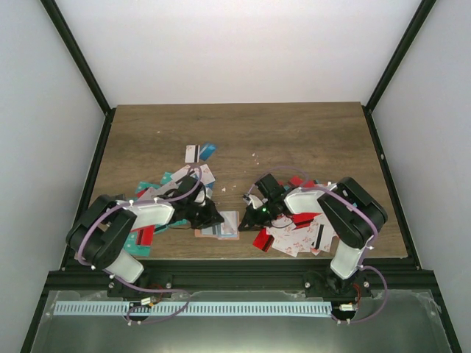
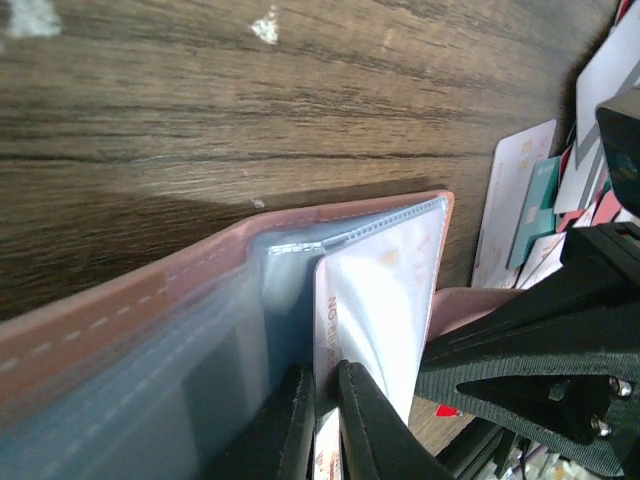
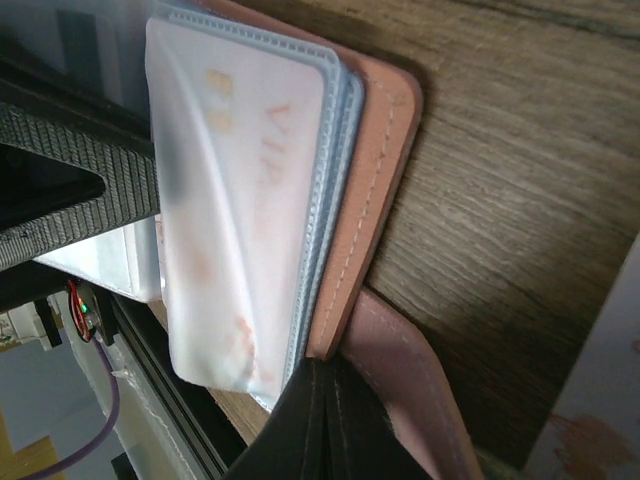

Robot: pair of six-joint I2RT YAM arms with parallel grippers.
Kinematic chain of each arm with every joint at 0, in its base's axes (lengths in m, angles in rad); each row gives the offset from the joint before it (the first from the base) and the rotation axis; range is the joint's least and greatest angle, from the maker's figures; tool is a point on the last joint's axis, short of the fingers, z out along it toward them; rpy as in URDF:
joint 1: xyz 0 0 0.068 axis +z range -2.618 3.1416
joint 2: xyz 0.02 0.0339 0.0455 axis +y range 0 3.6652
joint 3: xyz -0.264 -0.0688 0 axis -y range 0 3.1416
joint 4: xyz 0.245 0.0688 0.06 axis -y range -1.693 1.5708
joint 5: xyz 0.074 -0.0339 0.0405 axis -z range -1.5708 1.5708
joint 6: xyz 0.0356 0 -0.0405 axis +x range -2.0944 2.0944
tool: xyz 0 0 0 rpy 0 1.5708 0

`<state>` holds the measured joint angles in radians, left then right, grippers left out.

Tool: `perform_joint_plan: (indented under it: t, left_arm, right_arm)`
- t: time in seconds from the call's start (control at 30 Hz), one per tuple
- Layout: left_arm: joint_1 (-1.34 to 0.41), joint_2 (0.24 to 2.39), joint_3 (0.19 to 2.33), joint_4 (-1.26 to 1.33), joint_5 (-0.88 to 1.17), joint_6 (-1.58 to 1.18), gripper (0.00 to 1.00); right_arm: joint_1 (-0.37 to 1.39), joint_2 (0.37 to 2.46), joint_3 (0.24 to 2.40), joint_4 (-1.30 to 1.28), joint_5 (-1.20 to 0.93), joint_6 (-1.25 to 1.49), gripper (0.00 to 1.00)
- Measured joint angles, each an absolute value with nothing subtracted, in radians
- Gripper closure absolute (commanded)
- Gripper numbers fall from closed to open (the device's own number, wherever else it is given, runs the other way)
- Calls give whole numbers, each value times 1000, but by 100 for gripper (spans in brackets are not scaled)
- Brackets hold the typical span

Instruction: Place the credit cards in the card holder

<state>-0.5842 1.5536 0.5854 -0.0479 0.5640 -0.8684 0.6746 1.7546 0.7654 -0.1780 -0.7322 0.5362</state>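
Observation:
The salmon-pink card holder [image 1: 223, 226] lies open near the table's front edge, between my two grippers. My left gripper [image 1: 208, 215] is slightly open around a white card with red print [image 2: 375, 290]. The card's far part sits inside a clear sleeve of the holder [image 2: 150, 300], and the left gripper [image 2: 325, 378] straddles its near edge. My right gripper [image 1: 248, 214] is shut on the pink cover of the holder [image 3: 372, 190] at its near corner [image 3: 330, 368]. The white card [image 3: 235, 200] shows through the clear sleeves there. Loose credit cards [image 1: 298, 235] lie in piles on both sides.
A pile of teal, red and white cards [image 1: 158, 190] lies left of the holder, with a few more [image 1: 200, 152] farther back. The right pile spreads under the right arm. The black front rail [image 1: 235, 265] runs just in front of the holder's near side.

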Motion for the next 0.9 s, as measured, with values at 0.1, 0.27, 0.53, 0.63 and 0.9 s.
perform_joint_plan:
  t: [0.1,0.27,0.53,0.63,0.9]
  left_arm:
    - [-588,1553,595,-76,550,-860,79]
    - [-593,1537,638,-168,521,-821,69]
    - [-595,1506,743,-375,471,-736,52]
    - [-595,1504,767,-424,467,-705,69]
    - [-596,1508,772,-455,495,-641,94]
  right_arm:
    - [677,1751,765,-179,-727,536,99]
    - [679,1744,765,-190,-715,535,98]
    - [682,1722,770,-238,-684,531,91]
    - [683,1717,778,-258,-675,527,86]
    - [683,1680,792,-292,-661,531,78]
